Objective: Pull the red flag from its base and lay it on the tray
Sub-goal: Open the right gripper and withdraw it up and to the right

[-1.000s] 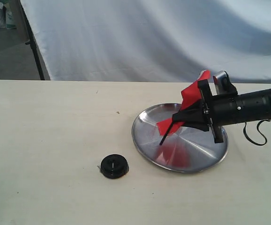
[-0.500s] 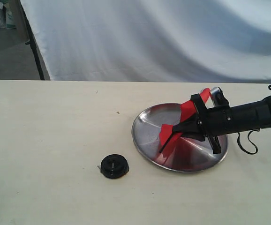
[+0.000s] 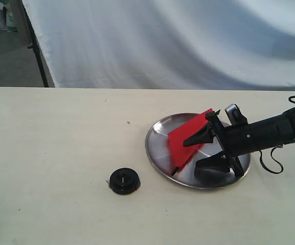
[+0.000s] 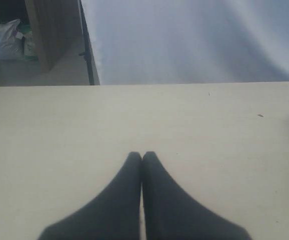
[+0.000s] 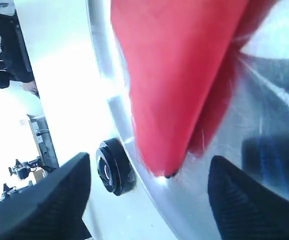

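Pull is done: the base (image 3: 124,180) sits alone on the table (image 3: 55,138), lower centre of the exterior view, well apart from the red flag (image 3: 187,142). The flag is over the tray (image 3: 155,153), right of centre. Its lower stick end touches the tray floor near the rim, and the cloth looks propped at a slant, not flat.

Right gripper (image 3: 193,154) is spread wide, one finger on either side of the flag. The wrist view shows gaps between both fingers and the cloth, so I read it as gripping nothing. The upper finger may touch the cloth in the exterior view; can't tell.

Left gripper (image 4: 142,156) is closed and empty, over the table.

Left to do, as I judge it: the right arm backs out.
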{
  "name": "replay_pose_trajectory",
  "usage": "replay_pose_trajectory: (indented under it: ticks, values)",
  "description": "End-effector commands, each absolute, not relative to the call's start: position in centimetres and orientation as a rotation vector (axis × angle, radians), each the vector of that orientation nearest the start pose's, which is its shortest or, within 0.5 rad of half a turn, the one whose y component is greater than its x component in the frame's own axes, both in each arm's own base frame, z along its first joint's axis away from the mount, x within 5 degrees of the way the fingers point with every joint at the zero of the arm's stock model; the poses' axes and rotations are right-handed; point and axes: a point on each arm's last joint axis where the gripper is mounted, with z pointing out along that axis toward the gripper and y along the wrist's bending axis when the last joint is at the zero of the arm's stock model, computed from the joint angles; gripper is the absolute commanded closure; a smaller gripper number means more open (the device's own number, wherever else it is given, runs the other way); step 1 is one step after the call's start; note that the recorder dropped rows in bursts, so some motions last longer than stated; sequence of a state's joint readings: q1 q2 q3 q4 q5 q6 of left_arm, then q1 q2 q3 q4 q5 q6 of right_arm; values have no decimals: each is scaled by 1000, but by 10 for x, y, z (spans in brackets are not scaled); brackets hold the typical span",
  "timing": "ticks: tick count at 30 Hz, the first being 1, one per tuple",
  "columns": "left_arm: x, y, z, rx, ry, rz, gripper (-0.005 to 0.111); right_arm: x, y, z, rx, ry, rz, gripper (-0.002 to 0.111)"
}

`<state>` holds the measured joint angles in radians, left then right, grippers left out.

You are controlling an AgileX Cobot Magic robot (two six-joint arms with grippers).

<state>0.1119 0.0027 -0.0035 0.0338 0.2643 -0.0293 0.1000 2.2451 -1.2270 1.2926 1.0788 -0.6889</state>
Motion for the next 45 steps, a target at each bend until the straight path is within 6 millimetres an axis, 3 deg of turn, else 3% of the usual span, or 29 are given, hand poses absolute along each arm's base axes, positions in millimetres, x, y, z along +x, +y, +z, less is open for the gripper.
replay_pose_trajectory:
  ticks: [1, 4, 7, 12, 16, 22, 25, 27, 31, 36, 41, 45]
  values:
    - [55, 6, 190, -100, 1740, 82, 107, 372, 112, 97, 139, 2821, 1495, 44]
    - [55, 6, 190, -100, 1740, 82, 107, 372, 110, 111, 102, 2812, 1441, 46]
    - [55, 6, 190, -100, 1740, 82, 107, 372, 109, 126, 56, 2788, 1410, 61]
    - [55, 6, 190, -100, 1740, 82, 107, 370, 107, 155, -60, 2728, 1347, 108]
    - [55, 6, 190, -100, 1740, 82, 107, 366, 100, 175, -181, 2725, 1135, 109]
    - [55, 6, 190, -100, 1740, 82, 107, 354, 83, 207, -328, 2786, 425, 109]
    - [55, 6, 190, -100, 1740, 82, 107, 345, 75, 222, -313, 2755, 88, 109]
    - [55, 6, 190, -100, 1740, 82, 107, 338, 71, 233, -245, 2686, -14, 109]
    - [55, 6, 190, -100, 1740, 82, 107, 316, 70, 256, -216, 2431, 58, 109]
    - [55, 6, 190, -100, 1740, 82, 107, 274, 64, 280, -176, 2106, 164, 109]
    - [55, 6, 190, -100, 1740, 82, 107, 234, 55, 284, -156, 1998, 193, 109]
    - [55, 6, 190, -100, 1740, 82, 107, 183, 43, 282, -111, 1878, 240, 109]
